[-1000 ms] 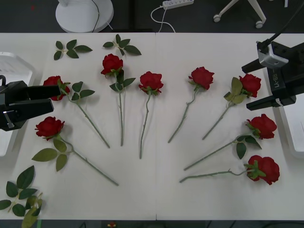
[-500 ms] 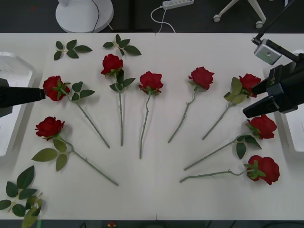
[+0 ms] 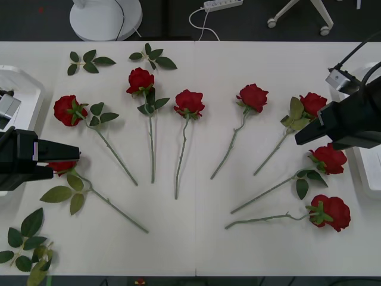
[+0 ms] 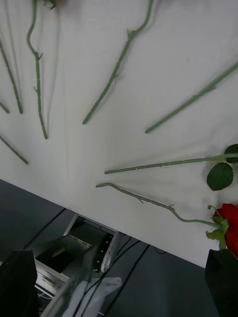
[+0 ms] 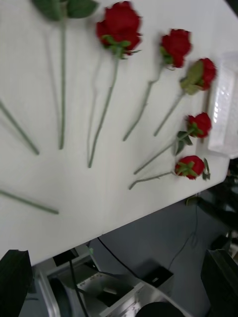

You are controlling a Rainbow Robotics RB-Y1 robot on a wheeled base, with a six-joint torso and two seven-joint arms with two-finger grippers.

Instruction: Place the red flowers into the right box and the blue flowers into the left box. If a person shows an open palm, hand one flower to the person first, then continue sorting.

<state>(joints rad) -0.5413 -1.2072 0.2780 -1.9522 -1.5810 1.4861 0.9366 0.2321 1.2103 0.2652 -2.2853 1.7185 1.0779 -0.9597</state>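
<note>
At the left edge of the frame the left claw (image 3: 56, 158) has dropped from beside the upper-left rose (image 3: 66, 109) to the lower-left rose (image 3: 62, 161), its black tip now covering the top of that bloom. In the left wrist view its two dark fingers sit at the far corners, spread wide with nothing between them. That looks like the start of a pick, though no flower has left the counter (image 3: 196, 238) yet.

The left box (image 3: 24, 89), a white plastic tray with a rounded raised rim, lies at the upper left edge, partly behind that arm, and is empty as far as it shows.

Across the middle the red flowers (image 3: 189, 102) fan out in an arc, untouched: tight, fabric-like red blooms on thin, knobbly green stems, some with flat oval leaves. Loose leaf sprigs (image 3: 89, 61) lie at the upper left and lower left.

At the right edge the right claw (image 3: 306, 132) has swung lower and now hovers just beside the upper-right rose (image 3: 313, 105) and above the rose (image 3: 329, 158) below it. Its fingers too stand wide apart at the corners of the right wrist view, holding nothing. The right box (image 3: 370, 173) peeks out beneath that arm at the right edge.

Both arms seem to be lining up first grasps; sorting has not begun.
</note>
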